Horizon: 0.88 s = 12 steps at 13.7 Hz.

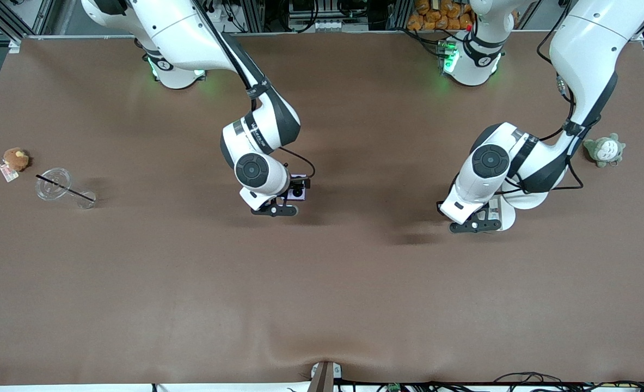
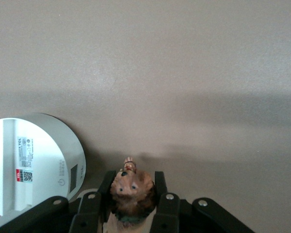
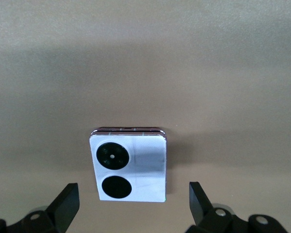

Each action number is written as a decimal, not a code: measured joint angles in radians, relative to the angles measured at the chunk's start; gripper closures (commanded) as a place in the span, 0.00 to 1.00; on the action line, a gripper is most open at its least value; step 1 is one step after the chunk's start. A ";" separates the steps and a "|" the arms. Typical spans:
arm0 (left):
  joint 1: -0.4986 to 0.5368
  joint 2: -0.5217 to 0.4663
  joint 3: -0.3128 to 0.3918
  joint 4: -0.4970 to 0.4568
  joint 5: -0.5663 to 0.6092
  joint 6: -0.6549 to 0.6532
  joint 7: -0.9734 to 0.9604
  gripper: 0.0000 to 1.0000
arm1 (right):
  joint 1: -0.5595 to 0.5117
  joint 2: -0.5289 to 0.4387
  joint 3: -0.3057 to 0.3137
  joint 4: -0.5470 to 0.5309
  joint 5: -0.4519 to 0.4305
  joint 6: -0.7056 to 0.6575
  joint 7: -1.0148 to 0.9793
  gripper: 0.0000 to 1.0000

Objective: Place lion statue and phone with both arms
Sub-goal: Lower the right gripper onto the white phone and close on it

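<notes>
Front view: the left gripper hangs over the desk beside a white disc; the right gripper is at the phone. Left wrist view: fingers clamp the lion statue. Right wrist view: the phone lies on the desk between wide-spread, empty fingers.

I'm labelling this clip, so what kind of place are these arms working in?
Most likely a robotics lab or test cell. Two white arms are bolted to a brown-covered table, metal framing and loose cables line its edges, and mismatched props such as a grey-green plush and a clear plastic cup lie about.
</notes>
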<state>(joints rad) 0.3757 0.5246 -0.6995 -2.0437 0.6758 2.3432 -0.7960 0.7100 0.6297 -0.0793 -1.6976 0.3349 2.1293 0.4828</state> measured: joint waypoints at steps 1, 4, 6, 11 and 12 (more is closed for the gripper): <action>0.000 0.007 0.000 0.002 0.006 0.010 0.000 1.00 | 0.003 0.003 0.000 0.000 -0.003 0.008 0.000 0.00; 0.001 0.030 0.000 0.004 0.052 0.026 0.000 1.00 | 0.014 0.013 0.000 -0.001 -0.016 0.029 0.001 0.00; 0.001 0.042 0.000 0.005 0.064 0.029 0.000 1.00 | 0.021 0.024 0.000 -0.002 -0.021 0.044 0.001 0.00; 0.008 0.049 0.001 0.006 0.068 0.030 0.054 1.00 | 0.033 0.042 0.000 -0.002 -0.022 0.070 0.001 0.00; 0.014 0.052 0.001 0.006 0.068 0.030 0.057 1.00 | 0.034 0.044 0.000 -0.002 -0.022 0.073 0.001 0.00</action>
<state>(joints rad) 0.3893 0.5763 -0.6988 -2.0373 0.7438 2.3729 -0.7388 0.7444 0.6737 -0.0793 -1.6995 0.3129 2.2024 0.4843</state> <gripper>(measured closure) 0.630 0.000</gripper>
